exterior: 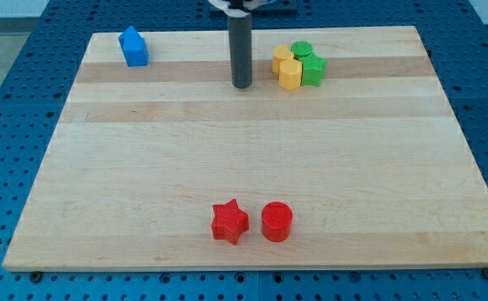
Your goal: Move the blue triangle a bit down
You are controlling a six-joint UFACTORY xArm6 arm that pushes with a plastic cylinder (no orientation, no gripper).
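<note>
The blue triangle (133,47), one of two blue blocks close together, sits near the top left corner of the wooden board (244,159); its outline is peaked at the top. My tip (241,84) rests on the board at the view's top centre. It is well to the right of the blue blocks and slightly lower. It stands just left of the yellow and green cluster and touches no block.
A tight cluster at the top right of centre holds two yellow blocks (287,68) and two green blocks (310,63). A red star (229,221) and a red cylinder (277,221) sit side by side near the bottom edge.
</note>
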